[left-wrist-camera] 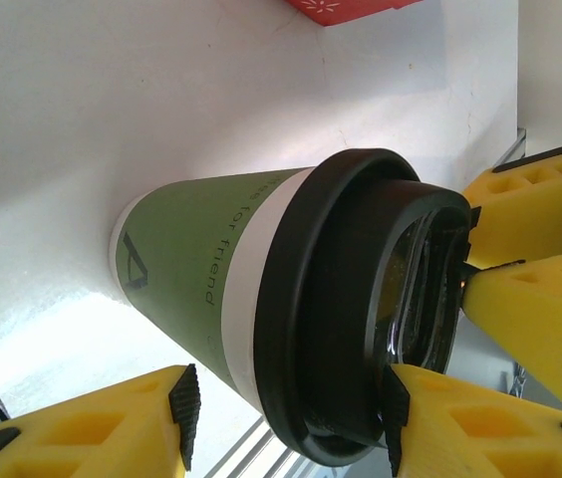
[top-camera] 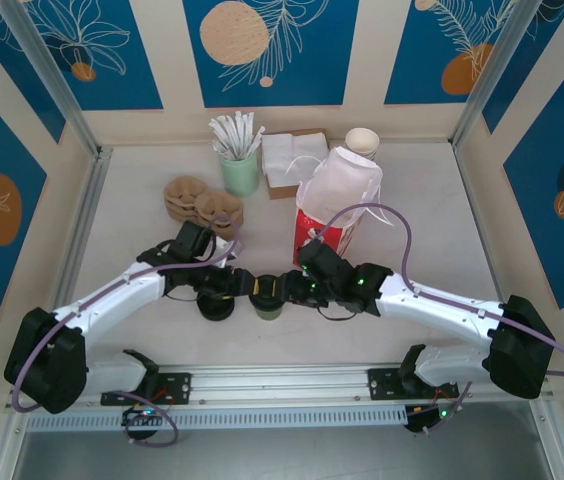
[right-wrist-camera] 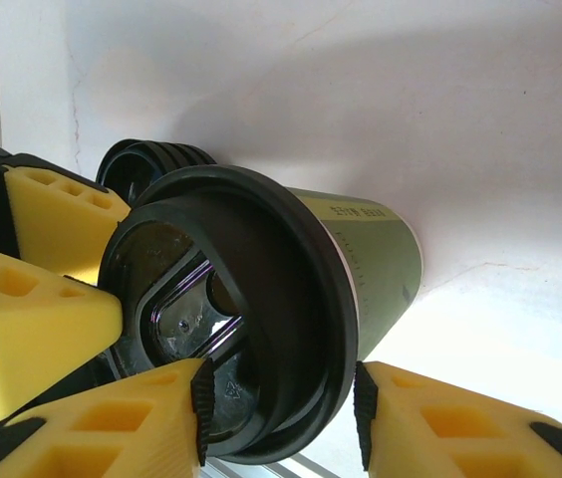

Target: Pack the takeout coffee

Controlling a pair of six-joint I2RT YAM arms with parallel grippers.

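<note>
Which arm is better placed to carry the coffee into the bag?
Right, probably. The left pincer and right pincer both flank the takeout coffee, but the paper bag stands just behind the right one.

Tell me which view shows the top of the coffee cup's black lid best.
Right wrist: the lid faces the camera, its recessed top plain. Left wrist shows it nearly edge-on; top external, a small dark disc.

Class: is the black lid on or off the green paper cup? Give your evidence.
On. The round black plastic lid sits over the rim of the green paper cup in both wrist views.
</note>
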